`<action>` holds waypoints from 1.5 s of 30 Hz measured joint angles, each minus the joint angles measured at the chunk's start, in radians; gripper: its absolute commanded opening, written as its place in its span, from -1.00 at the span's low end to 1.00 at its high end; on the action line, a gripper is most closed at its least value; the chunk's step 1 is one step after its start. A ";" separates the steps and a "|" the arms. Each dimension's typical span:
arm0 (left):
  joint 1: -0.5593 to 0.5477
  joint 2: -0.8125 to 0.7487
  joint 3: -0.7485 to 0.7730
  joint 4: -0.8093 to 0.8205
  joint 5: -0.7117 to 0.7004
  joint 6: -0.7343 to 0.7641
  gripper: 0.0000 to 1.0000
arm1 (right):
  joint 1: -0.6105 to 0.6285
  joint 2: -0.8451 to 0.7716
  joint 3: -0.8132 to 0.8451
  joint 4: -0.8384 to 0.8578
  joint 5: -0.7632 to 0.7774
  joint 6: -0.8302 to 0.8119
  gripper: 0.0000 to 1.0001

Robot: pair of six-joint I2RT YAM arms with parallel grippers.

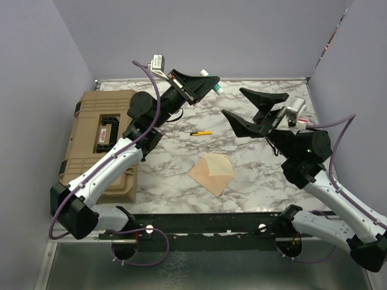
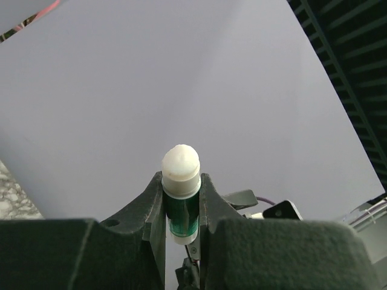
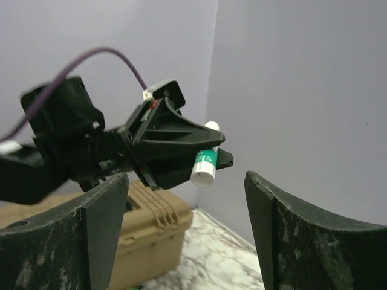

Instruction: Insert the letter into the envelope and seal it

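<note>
The tan envelope (image 1: 211, 173) lies flat on the marble table (image 1: 260, 175) near the front middle, its paler flap side up. I cannot make out the letter apart from it. My left gripper (image 1: 208, 84) (image 2: 181, 181) is raised near the back wall, shut on a green glue stick (image 1: 213, 84) (image 2: 181, 196) whose white glue tip is bare. In the right wrist view the glue stick (image 3: 205, 164) pokes out of the left gripper (image 3: 208, 148). My right gripper (image 1: 233, 101) (image 3: 186, 178) hangs open just right of it, holding nothing.
A tan hard case (image 1: 100, 142) (image 3: 151, 223) fills the table's left side under the left arm. A small yellow and black object (image 1: 201, 133) lies on the marble behind the envelope. Lavender walls close in the back and both sides.
</note>
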 measured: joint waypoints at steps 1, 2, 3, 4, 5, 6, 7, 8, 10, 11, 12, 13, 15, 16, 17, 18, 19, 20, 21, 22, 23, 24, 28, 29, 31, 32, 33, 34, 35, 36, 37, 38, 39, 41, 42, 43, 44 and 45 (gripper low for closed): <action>0.000 -0.001 0.000 -0.019 -0.003 -0.008 -1.00 | 0.000 0.022 0.005 -0.001 -0.019 -0.066 0.55; 0.000 -0.001 0.000 -0.034 -0.005 -0.015 -1.00 | 0.000 0.041 0.005 -0.003 -0.032 -0.119 0.53; 0.000 -0.001 0.000 -0.051 -0.005 -0.022 -1.00 | 0.000 0.058 0.005 -0.008 -0.039 -0.161 0.52; 0.000 -0.001 0.000 -0.068 -0.005 -0.027 -1.00 | 0.000 0.071 0.005 -0.011 -0.044 -0.198 0.50; 0.000 -0.001 0.000 -0.081 -0.005 -0.032 -1.00 | 0.000 0.082 0.005 -0.012 -0.047 -0.231 0.46; 0.000 -0.001 0.000 -0.087 -0.005 -0.034 -1.00 | 0.000 0.089 0.005 -0.012 -0.051 -0.261 0.42; 0.000 -0.001 0.000 -0.093 -0.005 -0.038 -1.00 | 0.000 0.094 0.005 -0.012 -0.051 -0.286 0.37; 0.000 -0.001 0.000 -0.095 -0.005 -0.039 -1.00 | 0.000 0.096 0.005 -0.011 -0.053 -0.306 0.29; 0.000 -0.001 0.000 -0.101 -0.005 -0.045 -1.00 | 0.000 0.101 0.011 -0.009 -0.057 -0.339 0.16; 0.000 -0.001 0.001 -0.109 -0.005 -0.045 -1.00 | 0.000 0.107 0.020 -0.008 -0.058 -0.351 0.10; 0.000 -0.001 0.004 -0.119 -0.005 -0.045 -1.00 | 0.000 0.113 0.030 -0.007 -0.058 -0.362 0.04; 0.000 -0.001 0.013 -0.142 -0.005 -0.044 -1.00 | 0.000 0.120 0.039 -0.006 -0.060 -0.369 -0.04; 0.000 -0.001 0.029 -0.169 -0.005 -0.040 -1.00 | 0.000 0.134 0.054 -0.005 -0.062 -0.384 -0.15; 0.000 -0.001 0.038 -0.177 -0.005 -0.038 -1.00 | 0.000 0.141 0.060 -0.003 -0.063 -0.389 -0.20; 0.000 -0.001 0.047 -0.185 -0.005 -0.036 -1.00 | 0.000 0.148 0.065 -0.003 -0.065 -0.393 -0.20; 0.000 -0.001 0.050 -0.187 -0.005 -0.034 -1.00 | 0.000 0.155 0.069 -0.003 -0.065 -0.396 -0.16; 0.000 -0.002 0.052 -0.189 -0.005 -0.032 -1.00 | 0.000 0.163 0.072 -0.004 -0.066 -0.398 -0.13; 0.000 -0.003 0.052 -0.193 -0.005 -0.032 -1.00 | 0.000 0.168 0.073 -0.005 -0.067 -0.399 -0.11; 0.000 -0.003 0.052 -0.197 -0.005 -0.030 -1.00 | 0.000 0.172 0.073 -0.008 -0.067 -0.400 -0.10; 0.000 -0.003 0.052 -0.200 -0.005 -0.030 -1.00 | 0.000 0.176 0.073 -0.010 -0.068 -0.400 -0.10; 0.000 -0.003 0.052 -0.203 -0.005 -0.029 -1.00 | 0.000 0.178 0.073 -0.011 -0.068 -0.400 -0.11; 0.000 -0.003 0.052 -0.204 -0.004 -0.029 -1.00 | 0.000 0.178 0.073 -0.011 -0.068 -0.399 -0.14; 0.000 -0.003 0.052 -0.206 -0.004 -0.029 -1.00 | 0.000 0.178 0.073 -0.008 -0.067 -0.398 -0.35; 0.000 -0.003 0.052 -0.207 -0.003 -0.029 -1.00 | 0.000 0.179 0.073 -0.008 -0.067 -0.398 -0.38; 0.000 -0.003 0.052 -0.207 -0.003 -0.029 -1.00 | 0.000 0.180 0.073 -0.008 -0.066 -0.395 -0.38; 0.000 -0.003 0.052 -0.207 -0.003 -0.029 -1.00 | 0.000 0.182 0.073 -0.008 -0.066 -0.394 -0.37; 0.000 -0.003 0.052 -0.207 -0.003 -0.029 -1.00 | 0.000 0.185 0.073 -0.008 -0.066 -0.393 -0.34; 0.000 -0.003 0.052 -0.207 -0.003 -0.029 -1.00 | 0.000 0.187 0.073 -0.008 -0.066 -0.392 -0.31; 0.000 -0.003 0.052 -0.207 -0.003 -0.029 -1.00 | 0.000 0.191 0.073 -0.009 -0.066 -0.391 -0.28; 0.000 -0.003 0.052 -0.207 -0.003 -0.029 -1.00 | 0.000 0.194 0.073 -0.009 -0.066 -0.391 -0.27; 0.000 -0.003 0.052 -0.207 -0.003 -0.029 -1.00 | 0.000 0.196 0.073 -0.009 -0.066 -0.388 -0.28; 0.000 -0.003 0.052 -0.207 -0.003 -0.029 -1.00 | 0.000 0.199 0.073 -0.009 -0.066 -0.388 -0.39; 0.000 -0.003 0.052 -0.207 -0.003 -0.029 -1.00 | 0.000 0.201 0.073 -0.009 -0.066 -0.386 -0.57; 0.000 -0.003 0.052 -0.206 -0.003 -0.029 -1.00 | 0.000 0.204 0.073 -0.008 -0.062 -0.382 -0.95; 0.000 -0.003 0.052 -0.206 -0.003 -0.029 -1.00 | 0.000 0.205 0.073 -0.008 -0.060 -0.380 -0.99; 0.001 -0.003 0.052 -0.206 -0.003 -0.029 -1.00 | 0.000 0.205 0.073 -0.008 -0.058 -0.375 -0.99; 0.001 -0.003 0.052 -0.207 -0.003 -0.030 -1.00 | 0.000 0.205 0.073 -0.008 -0.056 -0.368 -0.99; 0.001 -0.003 0.052 -0.207 -0.003 -0.029 -1.00 | 0.000 0.205 0.073 -0.008 -0.056 -0.359 -0.99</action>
